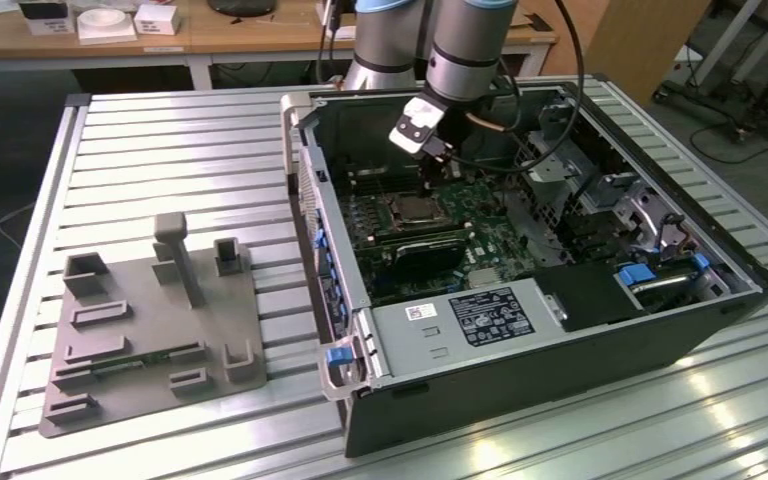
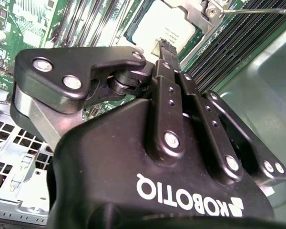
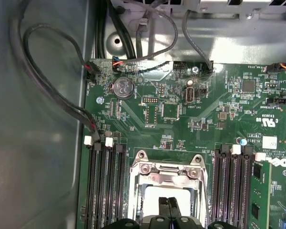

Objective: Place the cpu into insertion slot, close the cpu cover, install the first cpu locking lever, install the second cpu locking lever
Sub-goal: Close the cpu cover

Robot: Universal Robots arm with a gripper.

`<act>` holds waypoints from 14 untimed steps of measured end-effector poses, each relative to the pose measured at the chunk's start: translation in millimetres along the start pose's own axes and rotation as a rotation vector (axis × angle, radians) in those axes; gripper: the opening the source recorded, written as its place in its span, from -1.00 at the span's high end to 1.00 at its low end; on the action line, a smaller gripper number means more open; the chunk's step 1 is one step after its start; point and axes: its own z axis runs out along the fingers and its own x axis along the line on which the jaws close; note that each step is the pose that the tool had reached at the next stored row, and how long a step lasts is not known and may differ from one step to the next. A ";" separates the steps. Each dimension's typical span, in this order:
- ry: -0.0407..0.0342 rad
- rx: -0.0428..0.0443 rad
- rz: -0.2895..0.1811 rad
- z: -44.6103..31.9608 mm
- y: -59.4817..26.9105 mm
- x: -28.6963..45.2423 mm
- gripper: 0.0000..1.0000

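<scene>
Silvery cpu (image 3: 150, 200) lies within cpu cover (image 3: 167, 168) window, directly under gripper (image 3: 169, 204); fingers (image 3: 165, 209) pressed together, pinching nothing visible.

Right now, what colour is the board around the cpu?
Green; the circuit board shows best in the first wrist view.

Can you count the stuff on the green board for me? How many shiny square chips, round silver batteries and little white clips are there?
Counted in the first wrist view:
cpu: 1
round battery: 1
white clips: 4
Total: 6
</scene>
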 end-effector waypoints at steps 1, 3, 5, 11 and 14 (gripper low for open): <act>-0.0001 0.0000 0.000 0.1 -0.7 0.0 0.80; 0.0000 0.0000 0.000 0.4 -1.9 0.1 0.80; 0.0000 0.0000 0.000 0.7 -3.0 0.2 0.80; 0.0002 -0.0001 0.000 1.1 -6.2 0.3 0.80; 0.0000 0.0000 0.000 2.6 -8.9 0.5 0.80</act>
